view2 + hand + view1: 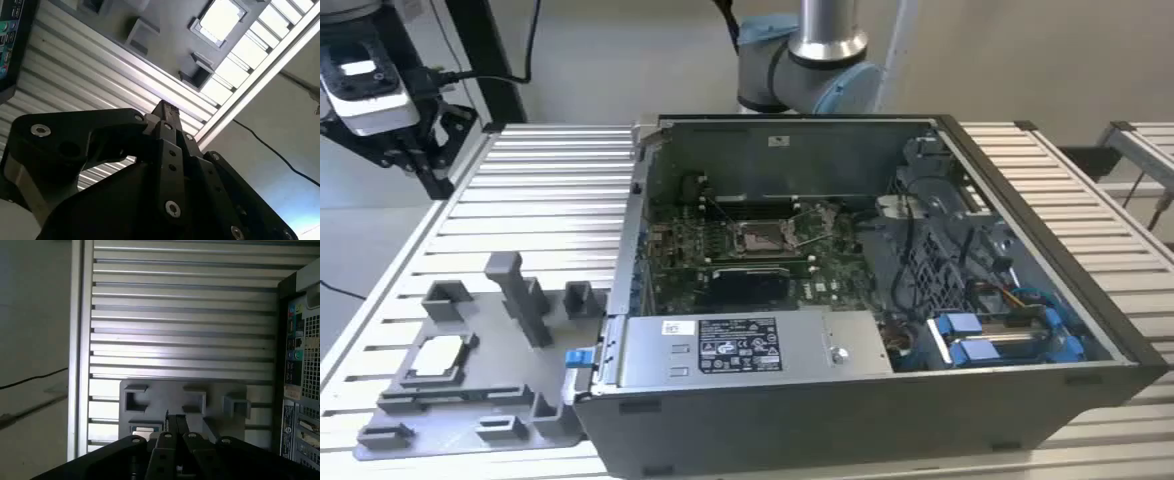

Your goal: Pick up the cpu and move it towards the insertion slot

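Observation:
The cpu (440, 352), a pale silvery square chip, lies flat in a recess of the grey plastic tray (467, 415) at the exterior view's left. It also shows as a bright square in the second wrist view (220, 20) and as a pale patch in the first wrist view (144, 431). My gripper (430, 165) hangs high above the table's far left corner, well apart from the cpu, shut with nothing in it (165, 107) (175, 421). The insertion slot (759, 237), a silver-framed socket, sits on the motherboard inside the open computer case (1014, 180).
The tray carries several upright grey posts and frames (520, 290). The case walls rise around the motherboard, with a power supply (734, 350) at its front and blue-tabbed drive bays (994, 335) at the right. The ribbed metal table (520, 170) ends near the tray.

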Tool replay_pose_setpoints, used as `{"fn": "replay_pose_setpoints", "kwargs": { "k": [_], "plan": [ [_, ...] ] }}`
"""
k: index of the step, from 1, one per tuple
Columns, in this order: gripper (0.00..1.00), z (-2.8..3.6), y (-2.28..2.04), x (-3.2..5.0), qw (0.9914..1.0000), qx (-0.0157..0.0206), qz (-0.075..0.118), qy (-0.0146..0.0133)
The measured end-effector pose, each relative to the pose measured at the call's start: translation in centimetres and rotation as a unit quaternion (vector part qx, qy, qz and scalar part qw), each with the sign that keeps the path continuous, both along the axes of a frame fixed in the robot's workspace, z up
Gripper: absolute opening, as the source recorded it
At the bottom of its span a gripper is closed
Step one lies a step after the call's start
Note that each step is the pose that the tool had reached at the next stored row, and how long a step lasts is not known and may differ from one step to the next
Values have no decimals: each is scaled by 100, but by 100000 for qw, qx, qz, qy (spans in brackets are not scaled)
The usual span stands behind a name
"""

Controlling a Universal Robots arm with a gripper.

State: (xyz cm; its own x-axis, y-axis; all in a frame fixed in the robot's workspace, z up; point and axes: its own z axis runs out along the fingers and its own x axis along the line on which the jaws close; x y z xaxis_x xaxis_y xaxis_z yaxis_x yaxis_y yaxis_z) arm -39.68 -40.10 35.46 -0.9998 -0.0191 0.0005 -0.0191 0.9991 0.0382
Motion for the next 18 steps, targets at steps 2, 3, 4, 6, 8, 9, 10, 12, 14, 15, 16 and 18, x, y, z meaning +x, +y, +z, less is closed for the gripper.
{"fn": "replay_pose_setpoints", "kwargs": {
  "k": [2, 3, 4, 6, 8, 9, 10, 12, 14, 15, 16, 18],
  "plan": [
    [0, 0, 0, 0, 100000, 1, 1, -1],
    [0, 0, 0, 0, 100000, 1, 0, 3],
    [0, 0, 0, 0, 100000, 1, -1, 0],
    [0, 0, 0, 0, 100000, -2, -1, 3],
    [0, 1, -4, -7, 100000, -6, 2, 10],
    [0, 0, -6, -11, 100000, -2, 4, 2],
    [0, 0, -10, -17, 100000, -2, 4, 4],
    [0, 0, -17, -29, 100000, -2, -7, 3],
    [0, 0, -28, -40, 100000, -3, -1, 4],
    [0, 0, -35, -47, 100000, -2, -2, 1],
    [0, 0, -43, -54, 100000, -1, -2, 2],
    [0, 0, -58, -71, 100000, -2, -5, 5]
  ]
}}
